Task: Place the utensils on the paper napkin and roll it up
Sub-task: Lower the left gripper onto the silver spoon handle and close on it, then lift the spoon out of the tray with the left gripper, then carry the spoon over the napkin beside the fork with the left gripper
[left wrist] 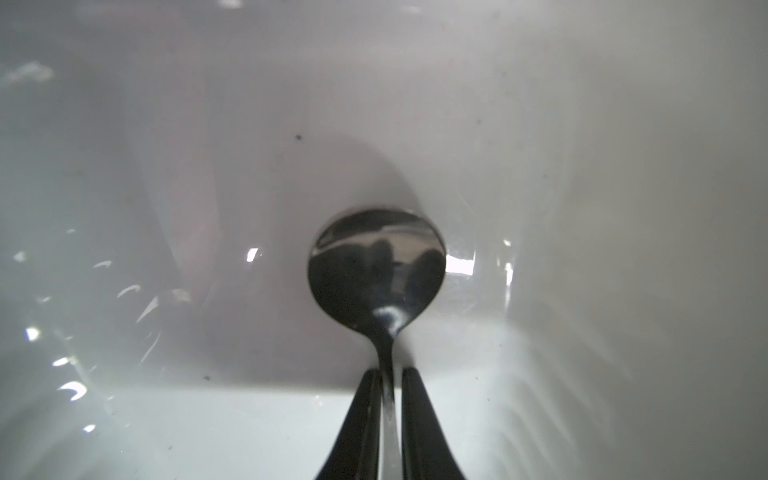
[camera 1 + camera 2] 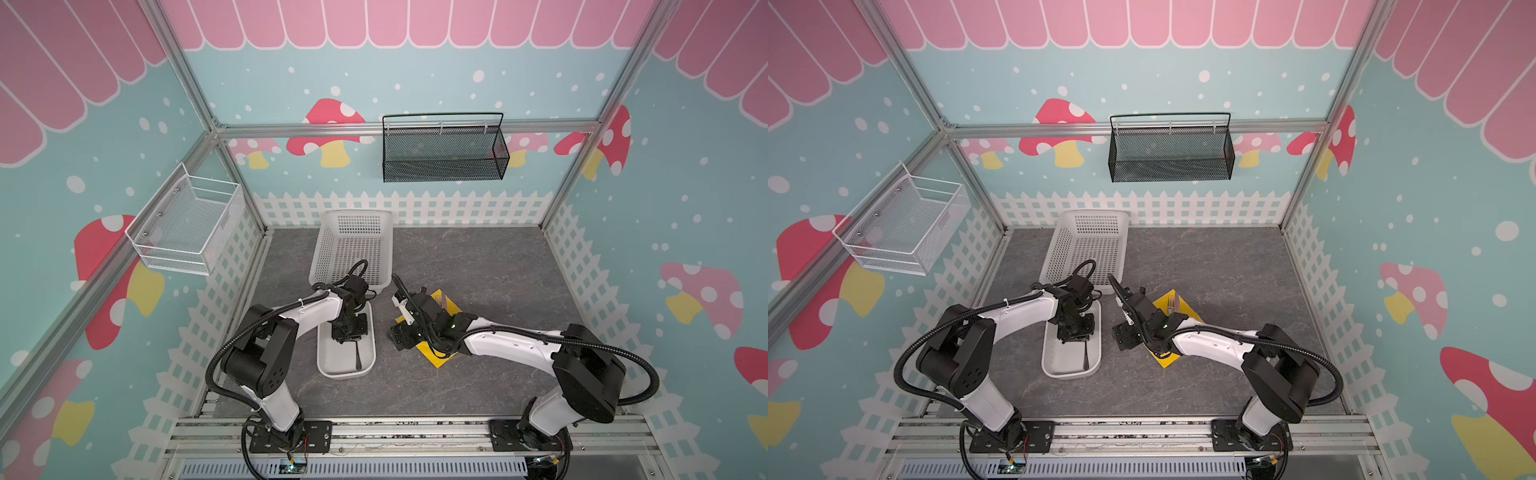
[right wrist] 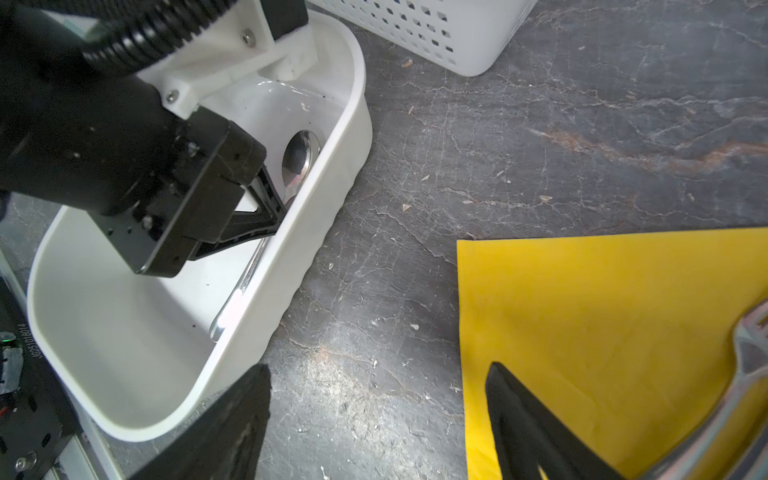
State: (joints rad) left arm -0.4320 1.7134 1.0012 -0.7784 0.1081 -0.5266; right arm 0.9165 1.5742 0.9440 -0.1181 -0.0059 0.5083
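Inside the white oblong tray (image 2: pixel 332 365) (image 2: pixel 1059 365) (image 3: pixel 316 199), my left gripper (image 2: pixel 347 338) (image 2: pixel 1075 338) (image 1: pixel 390 374) (image 3: pixel 278 212) is shut on the neck of a shiny silver spoon (image 1: pixel 376 270) (image 3: pixel 301 160). The spoon's handle (image 2: pixel 357 359) (image 2: pixel 1086 359) lies along the tray floor. The yellow paper napkin (image 2: pixel 438 357) (image 2: pixel 1167 359) (image 3: pixel 602 311) lies flat to the right, partly under my right arm. A fork (image 2: pixel 444 301) (image 2: pixel 1172 303) (image 3: pixel 748 361) rests on it. My right gripper (image 2: pixel 400 338) (image 2: pixel 1125 336) (image 3: pixel 378 374) hangs open and empty over the bare table at the napkin's left edge.
A white perforated basket (image 2: pixel 353 249) (image 2: pixel 1088 245) (image 3: pixel 436 29) stands just behind the tray. A black mesh rack (image 2: pixel 444 149) hangs on the back wall and a white wire basket (image 2: pixel 187 224) on the left wall. The dark stone tabletop (image 2: pixel 478 270) stretches to the right.
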